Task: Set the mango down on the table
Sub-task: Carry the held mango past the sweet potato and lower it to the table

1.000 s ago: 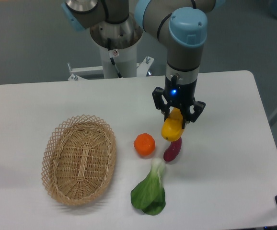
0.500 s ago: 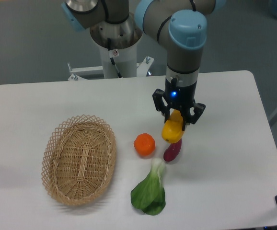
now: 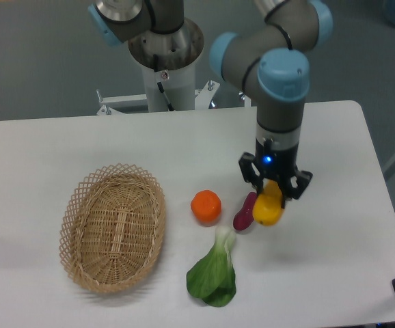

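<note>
The mango [image 3: 268, 208] is a smooth yellow-orange fruit. My gripper [image 3: 273, 193] is shut on its upper end and holds it upright, well above the white table [image 3: 334, 260], right of centre. The mango hangs just right of the small purple vegetable [image 3: 244, 212], which lies on the table and is partly hidden by it. The mango's lower end does not touch the tabletop.
A round orange [image 3: 206, 206] lies left of the purple vegetable. A green leafy bok choy [image 3: 214, 270] lies in front of them. An oval wicker basket [image 3: 113, 226] stands on the left. The table's right edge is about 150 px from the gripper.
My gripper has moved right and toward the front with the mango, from above the purple vegetable to its right side, and lower.
</note>
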Controlling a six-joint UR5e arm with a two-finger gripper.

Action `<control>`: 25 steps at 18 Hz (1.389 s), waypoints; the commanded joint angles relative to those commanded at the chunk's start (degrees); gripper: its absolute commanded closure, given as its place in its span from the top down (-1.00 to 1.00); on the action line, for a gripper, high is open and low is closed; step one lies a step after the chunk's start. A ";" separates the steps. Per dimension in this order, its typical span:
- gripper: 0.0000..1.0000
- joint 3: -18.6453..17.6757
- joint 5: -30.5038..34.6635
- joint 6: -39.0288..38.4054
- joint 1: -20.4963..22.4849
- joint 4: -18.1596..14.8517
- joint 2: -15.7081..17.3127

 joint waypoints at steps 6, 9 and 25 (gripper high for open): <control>-0.04 2.54 0.27 1.05 -0.61 2.04 -5.62; -0.04 3.16 0.27 1.23 -1.58 2.21 -7.30; -0.02 5.19 0.27 1.93 -3.86 2.83 -12.22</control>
